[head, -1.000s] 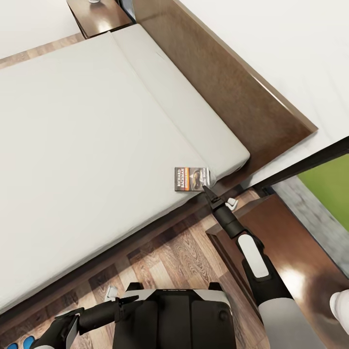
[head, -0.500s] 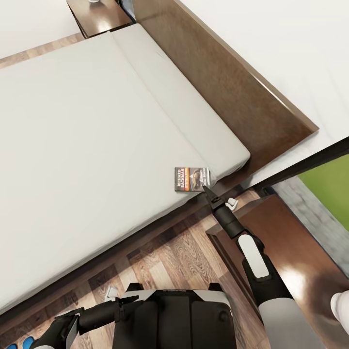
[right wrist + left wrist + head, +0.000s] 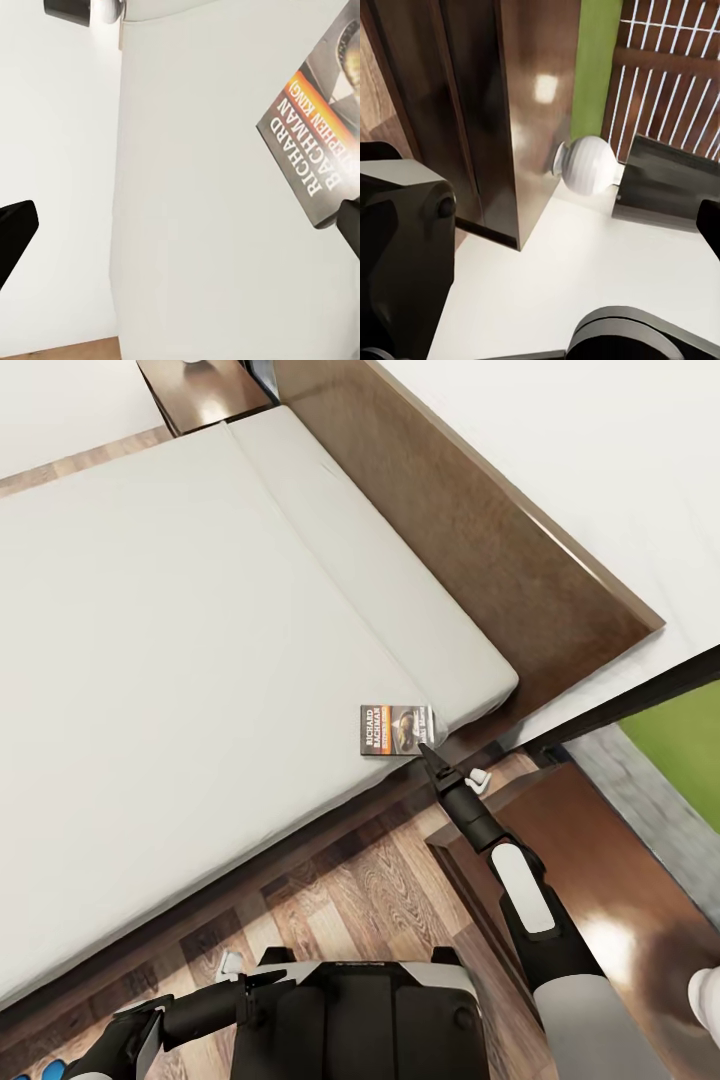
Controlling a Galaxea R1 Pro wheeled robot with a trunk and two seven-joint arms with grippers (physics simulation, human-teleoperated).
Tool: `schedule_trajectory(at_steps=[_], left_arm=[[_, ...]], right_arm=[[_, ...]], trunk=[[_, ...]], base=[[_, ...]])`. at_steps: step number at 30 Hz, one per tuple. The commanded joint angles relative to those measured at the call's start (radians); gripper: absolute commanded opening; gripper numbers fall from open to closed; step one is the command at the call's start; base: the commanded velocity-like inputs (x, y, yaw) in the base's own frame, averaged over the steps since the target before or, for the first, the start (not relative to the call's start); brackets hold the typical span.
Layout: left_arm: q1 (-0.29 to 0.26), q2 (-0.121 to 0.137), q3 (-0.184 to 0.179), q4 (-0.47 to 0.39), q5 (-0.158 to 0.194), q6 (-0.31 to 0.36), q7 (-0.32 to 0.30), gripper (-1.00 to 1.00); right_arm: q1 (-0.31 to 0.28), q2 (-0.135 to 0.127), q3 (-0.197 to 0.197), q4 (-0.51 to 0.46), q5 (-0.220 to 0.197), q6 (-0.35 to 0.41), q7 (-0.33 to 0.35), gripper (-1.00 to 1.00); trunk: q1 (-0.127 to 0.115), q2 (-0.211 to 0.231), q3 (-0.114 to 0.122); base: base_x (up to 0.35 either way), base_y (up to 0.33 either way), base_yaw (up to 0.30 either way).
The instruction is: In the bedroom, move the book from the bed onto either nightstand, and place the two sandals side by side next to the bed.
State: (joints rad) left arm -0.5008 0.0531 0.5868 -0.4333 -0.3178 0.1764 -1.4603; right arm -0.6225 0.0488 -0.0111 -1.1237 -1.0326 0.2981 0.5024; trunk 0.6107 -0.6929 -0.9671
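Note:
The book (image 3: 397, 729), dark with white "RICHARD BACHMAN" lettering and an orange strip, lies flat near the corner of the bed's pale grey mattress (image 3: 200, 660). My right gripper (image 3: 429, 749) reaches from the floor side, its tip at the book's near corner. In the right wrist view the book (image 3: 319, 142) lies ahead of the open right gripper (image 3: 184, 229), off toward one fingertip (image 3: 351, 231), with nothing between the fingers. A nightstand (image 3: 600, 880) stands under my right arm. My left gripper (image 3: 130, 1040) hangs low beside the base, open. A bit of blue sandal (image 3: 48, 1072) shows at the floor's edge.
A second nightstand (image 3: 205, 395) sits at the far end of the dark headboard (image 3: 480, 550). A white rounded object (image 3: 706, 992) stands on the near nightstand, also seen as a white globe (image 3: 589, 165). A small white part of my right wrist shows by the nightstand corner. Wood floor (image 3: 340, 890) runs along the bed.
The head view has shifted slightly. The book and both arms hold their places.

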Motion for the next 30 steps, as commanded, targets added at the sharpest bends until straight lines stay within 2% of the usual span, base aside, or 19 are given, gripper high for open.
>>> schedule_trajectory(at_steps=[1,27,30], left_arm=[[-0.001,-0.001,0.008,-0.001,-0.010,0.010,-0.007,1.00],[-0.001,-0.001,0.008,-0.001,-0.010,0.011,-0.009,1.00],[-0.001,-0.001,0.009,-0.001,-0.010,0.010,-0.009,1.00]], right_arm=[[0.000,0.000,-0.001,0.000,-0.011,0.008,0.001,1.00],[0.000,0.000,0.000,-0.001,-0.011,0.007,0.001,1.00],[0.000,0.000,-0.001,-0.002,-0.011,0.007,0.001,1.00]], trunk=[[0.004,-0.008,-0.004],[0.104,-0.190,-0.085],[0.104,-0.190,-0.085]], base=[[0.000,0.000,0.000],[0.000,0.000,0.000],[0.000,0.000,0.000]])
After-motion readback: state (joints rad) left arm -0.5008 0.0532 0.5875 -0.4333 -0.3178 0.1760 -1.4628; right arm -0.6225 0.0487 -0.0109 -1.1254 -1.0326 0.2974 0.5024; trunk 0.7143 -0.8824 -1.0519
